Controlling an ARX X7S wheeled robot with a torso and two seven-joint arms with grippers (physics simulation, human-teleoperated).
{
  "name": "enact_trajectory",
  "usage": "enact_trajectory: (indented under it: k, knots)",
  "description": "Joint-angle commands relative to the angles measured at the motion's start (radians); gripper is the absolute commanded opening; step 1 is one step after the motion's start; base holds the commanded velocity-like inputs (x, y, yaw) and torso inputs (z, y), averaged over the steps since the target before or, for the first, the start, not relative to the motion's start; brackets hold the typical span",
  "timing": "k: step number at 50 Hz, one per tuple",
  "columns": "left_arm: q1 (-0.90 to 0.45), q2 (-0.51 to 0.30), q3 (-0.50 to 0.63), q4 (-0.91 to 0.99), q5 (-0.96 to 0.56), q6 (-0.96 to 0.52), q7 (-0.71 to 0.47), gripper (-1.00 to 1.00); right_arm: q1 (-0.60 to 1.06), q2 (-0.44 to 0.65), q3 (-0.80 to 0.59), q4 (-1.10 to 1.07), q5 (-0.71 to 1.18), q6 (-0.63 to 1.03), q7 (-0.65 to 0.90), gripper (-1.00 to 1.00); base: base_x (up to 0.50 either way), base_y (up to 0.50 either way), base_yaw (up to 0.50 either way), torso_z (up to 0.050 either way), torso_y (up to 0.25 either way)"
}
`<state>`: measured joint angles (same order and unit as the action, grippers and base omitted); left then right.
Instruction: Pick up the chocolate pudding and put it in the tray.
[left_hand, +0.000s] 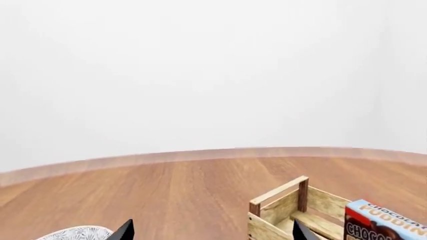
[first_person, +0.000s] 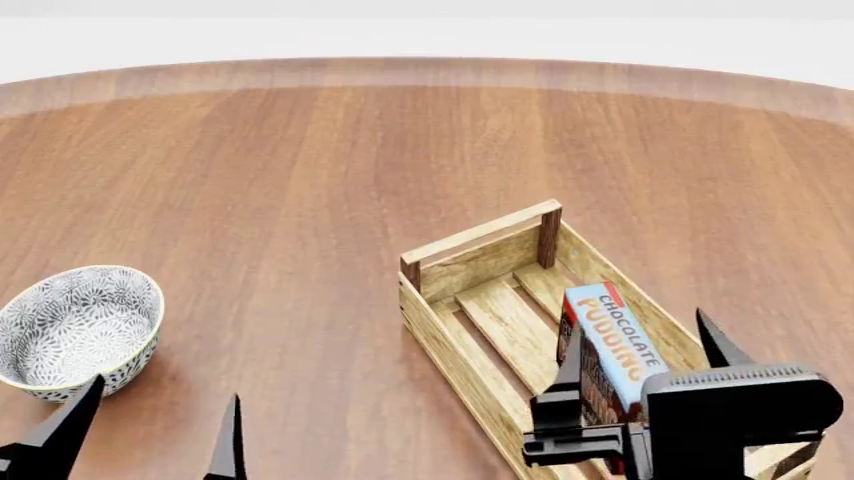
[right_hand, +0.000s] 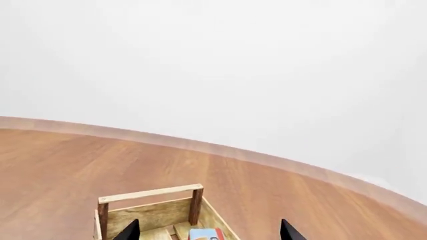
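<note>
The chocolate pudding is a carton with a light-blue top and orange lettering. It stands on edge, tilted, inside the tray, a light-wood slatted crate. My right gripper is open above the tray's near end. Its fingers stand on either side of the carton, apart from it. In the right wrist view the carton's top shows between the spread fingertips, with the tray's far bar handle beyond. My left gripper is open and empty at the front left. The left wrist view shows the tray and the carton.
A round grey-patterned bowl sits on the wooden table at the left, just beyond my left gripper; its rim also shows in the left wrist view. The table's curved far edge meets a white wall.
</note>
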<state>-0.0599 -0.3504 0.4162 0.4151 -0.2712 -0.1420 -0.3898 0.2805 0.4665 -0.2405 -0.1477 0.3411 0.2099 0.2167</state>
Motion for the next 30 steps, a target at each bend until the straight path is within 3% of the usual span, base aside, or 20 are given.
enact_trajectory:
  k: [1, 30]
  knots:
    - [0.003, -0.01, -0.001, 0.043, -0.004, -0.013, -0.01, 1.0, -0.049, 0.022, 0.003, -0.139, -0.001, 0.014, 0.03, 1.0, 0.0, 0.0, 0.0, 0.0, 0.0]
    - [0.011, -0.027, 0.0, 0.079, -0.012, -0.019, -0.02, 1.0, -0.079, 0.019, 0.002, -0.173, 0.002, -0.019, 0.038, 1.0, 0.0, 0.0, 0.0, 0.0, 0.0]
